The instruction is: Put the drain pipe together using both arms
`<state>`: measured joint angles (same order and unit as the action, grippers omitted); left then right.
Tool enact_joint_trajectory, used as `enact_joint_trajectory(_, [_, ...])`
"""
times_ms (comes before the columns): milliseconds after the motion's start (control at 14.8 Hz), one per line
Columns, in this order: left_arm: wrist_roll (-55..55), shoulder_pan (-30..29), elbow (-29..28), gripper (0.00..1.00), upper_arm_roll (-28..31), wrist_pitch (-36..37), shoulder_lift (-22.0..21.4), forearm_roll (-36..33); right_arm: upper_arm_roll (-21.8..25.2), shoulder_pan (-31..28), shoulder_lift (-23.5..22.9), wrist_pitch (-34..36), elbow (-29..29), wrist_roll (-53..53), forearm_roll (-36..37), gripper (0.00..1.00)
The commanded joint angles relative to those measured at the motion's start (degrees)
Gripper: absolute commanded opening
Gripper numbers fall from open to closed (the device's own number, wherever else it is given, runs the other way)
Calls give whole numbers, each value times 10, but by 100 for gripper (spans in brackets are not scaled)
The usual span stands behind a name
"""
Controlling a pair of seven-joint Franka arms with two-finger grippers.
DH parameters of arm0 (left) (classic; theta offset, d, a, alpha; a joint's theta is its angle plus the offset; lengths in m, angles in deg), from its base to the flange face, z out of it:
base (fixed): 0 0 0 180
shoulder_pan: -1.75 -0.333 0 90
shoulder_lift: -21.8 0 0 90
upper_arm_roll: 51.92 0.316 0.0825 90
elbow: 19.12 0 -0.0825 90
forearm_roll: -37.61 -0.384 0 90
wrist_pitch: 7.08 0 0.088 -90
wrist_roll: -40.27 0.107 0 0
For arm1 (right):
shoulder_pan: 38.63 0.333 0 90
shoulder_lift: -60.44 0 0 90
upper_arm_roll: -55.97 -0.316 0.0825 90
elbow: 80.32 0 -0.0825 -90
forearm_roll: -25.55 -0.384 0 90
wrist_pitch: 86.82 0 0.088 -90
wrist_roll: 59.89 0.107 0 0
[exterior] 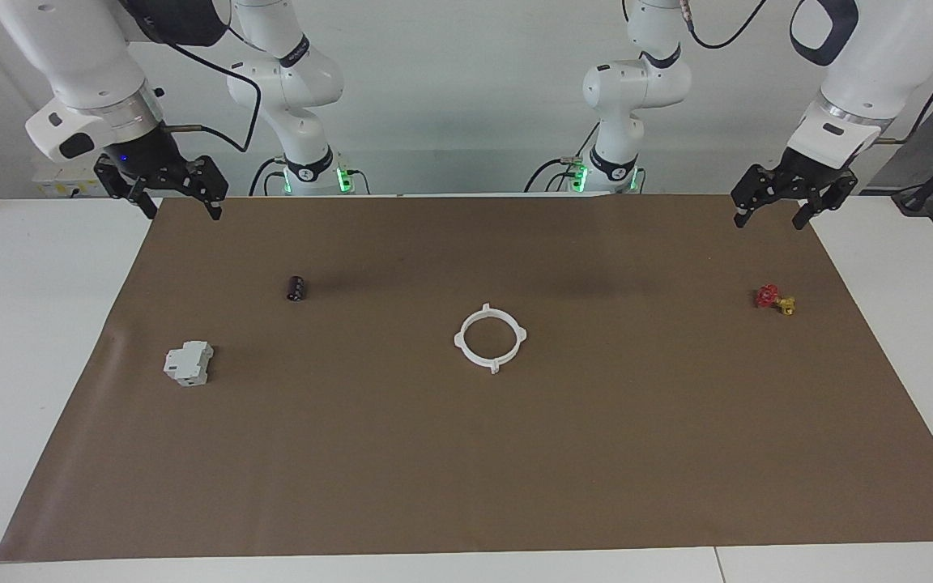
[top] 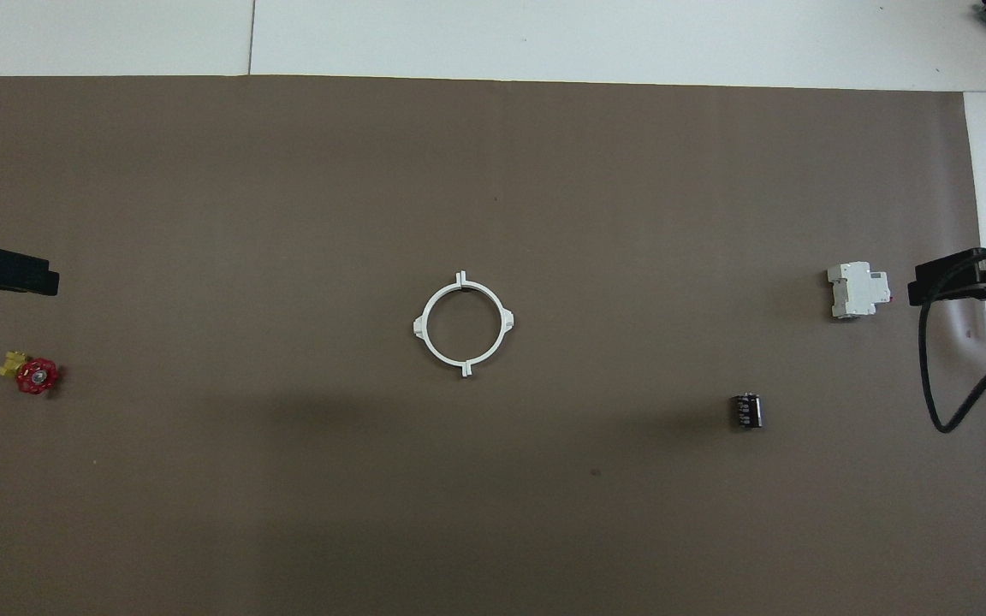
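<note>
Right gripper (exterior: pixel 176 200): up in the air over the mat's corner at the right arm's end, fingers spread wide, nothing in them, waiting.
Grey-white box (exterior: pixel 189 363): sitting on the brown mat (exterior: pixel 515 470) toward the right arm's end, well apart from the ring.
Black cylinder (exterior: pixel 296 287): lying on its side, nearer to the robots than the box.
Drain pipe (exterior: pixel 490 337): mid-mat, flat, and the two white arcs look closed into one tabbed ring, so the join reads as made.
Red and yellow valve (exterior: pixel 774 299): toward the left arm's end, clear of the work.
Left gripper (exterior: pixel 785 206): hanging over the mat's corner at the left arm's end, fingers parted and empty.
Doing it well: my call, if a seam needs seating, each gripper takes its own arc and presses straight inward, level, without lifting the ring.
</note>
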<state>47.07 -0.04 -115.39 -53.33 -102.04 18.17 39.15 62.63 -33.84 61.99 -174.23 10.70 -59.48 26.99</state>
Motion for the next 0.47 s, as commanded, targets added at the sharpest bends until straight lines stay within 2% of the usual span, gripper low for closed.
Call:
enact_joint_trajectory(0, [8,-3,-20,100,-1,-15,-16,4,-1,-4,6,-3,8,-8,-8,100])
enact_joint_trajectory(405, [8,-1,-16,100,-1,-15,-15,5,-1,-2,6,-3,8,-8,-8,100])
